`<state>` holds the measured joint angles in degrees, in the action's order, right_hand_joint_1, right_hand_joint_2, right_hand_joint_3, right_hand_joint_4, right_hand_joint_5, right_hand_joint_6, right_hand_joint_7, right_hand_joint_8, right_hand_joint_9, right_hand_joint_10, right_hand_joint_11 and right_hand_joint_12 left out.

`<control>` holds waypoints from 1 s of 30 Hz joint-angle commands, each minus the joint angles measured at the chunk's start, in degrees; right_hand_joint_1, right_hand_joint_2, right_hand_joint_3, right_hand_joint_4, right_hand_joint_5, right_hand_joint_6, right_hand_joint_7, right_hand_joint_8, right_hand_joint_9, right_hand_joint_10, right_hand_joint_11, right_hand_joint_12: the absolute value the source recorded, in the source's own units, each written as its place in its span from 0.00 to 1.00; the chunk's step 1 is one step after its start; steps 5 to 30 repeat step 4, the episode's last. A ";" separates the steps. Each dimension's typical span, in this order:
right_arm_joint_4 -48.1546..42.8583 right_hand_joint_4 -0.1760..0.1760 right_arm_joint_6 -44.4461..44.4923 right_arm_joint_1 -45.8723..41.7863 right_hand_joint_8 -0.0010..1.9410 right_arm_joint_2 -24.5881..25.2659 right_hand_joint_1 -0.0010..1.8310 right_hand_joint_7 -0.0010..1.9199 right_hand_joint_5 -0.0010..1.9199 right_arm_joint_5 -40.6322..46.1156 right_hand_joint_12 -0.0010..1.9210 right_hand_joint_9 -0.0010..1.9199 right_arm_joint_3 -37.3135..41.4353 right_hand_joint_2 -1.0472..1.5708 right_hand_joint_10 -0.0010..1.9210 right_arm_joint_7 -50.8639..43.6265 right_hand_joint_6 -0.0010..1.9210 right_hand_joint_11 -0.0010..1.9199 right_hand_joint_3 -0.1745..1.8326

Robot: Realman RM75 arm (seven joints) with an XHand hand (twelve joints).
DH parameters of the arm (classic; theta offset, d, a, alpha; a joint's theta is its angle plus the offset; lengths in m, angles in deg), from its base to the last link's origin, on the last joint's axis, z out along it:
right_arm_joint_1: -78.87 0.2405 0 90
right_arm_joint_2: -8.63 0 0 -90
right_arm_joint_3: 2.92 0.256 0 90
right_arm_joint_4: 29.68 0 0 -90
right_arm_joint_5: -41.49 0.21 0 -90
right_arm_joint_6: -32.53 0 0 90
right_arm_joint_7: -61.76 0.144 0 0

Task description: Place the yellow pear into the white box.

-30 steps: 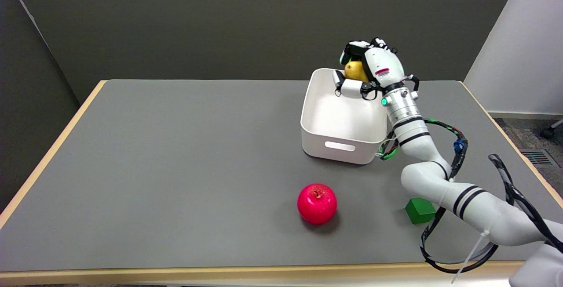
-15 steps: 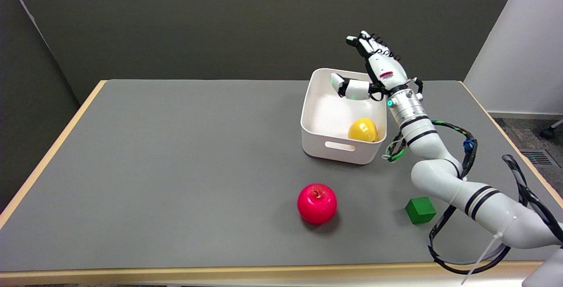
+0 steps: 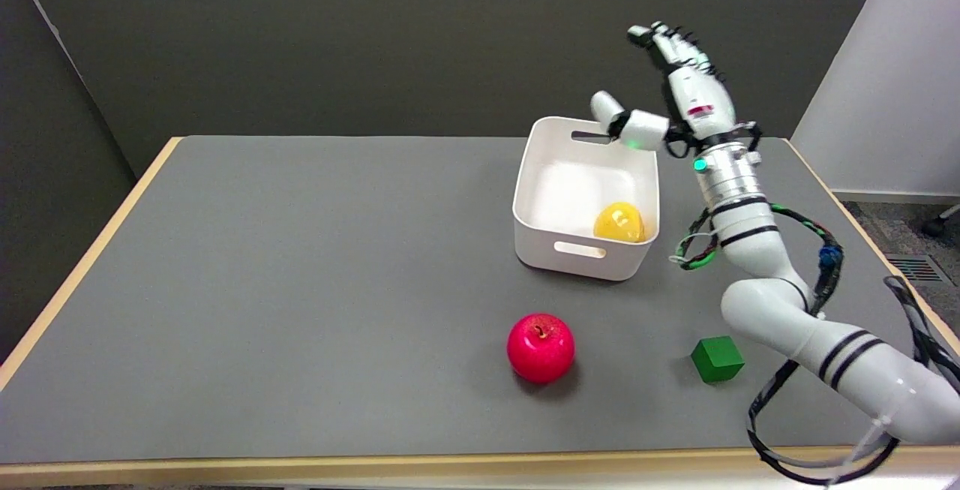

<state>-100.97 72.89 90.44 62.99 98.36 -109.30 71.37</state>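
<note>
Raised and empty, my right hand [image 3: 679, 92] hangs with fingers spread, thumb out toward the box, holding nothing. Below it and nearer the table's front, the yellow pear [image 3: 619, 223] rests inside the white box [image 3: 585, 261], against its near wall. Nearer to me, in front of the box, sit the red apple [image 3: 541, 347] and green cube [image 3: 718, 359], neither needed, I judge.

This looks like a robotics lab or a test room. A plain grey tabletop [image 3: 300, 287] with a light wood edge stands before bare dark grey walls [image 3: 375, 32]. A white robot arm [image 3: 787, 325] with loose cables reaches in from 4 o'clock. On the tabletop lie only simple test props: a red apple [image 3: 541, 347], a green cube [image 3: 717, 359] and a white box [image 3: 585, 201]. At 3 o'clock grey office carpet [image 3: 896, 231] shows.
</note>
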 commanded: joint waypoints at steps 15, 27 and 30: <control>-15.87 0.54 37.76 -31.91 0.19 -4.83 0.16 0.12 0.13 15.26 0.57 0.03 8.73 0.64 0.34 3.85 0.27 0.00 0.56; -15.87 0.54 37.76 -31.91 0.19 -4.83 0.16 0.12 0.13 15.26 0.57 0.03 8.73 0.64 0.34 3.85 0.27 0.00 0.56; -15.87 0.54 37.76 -31.91 0.19 -4.83 0.16 0.12 0.13 15.26 0.57 0.03 8.73 0.64 0.34 3.85 0.27 0.00 0.56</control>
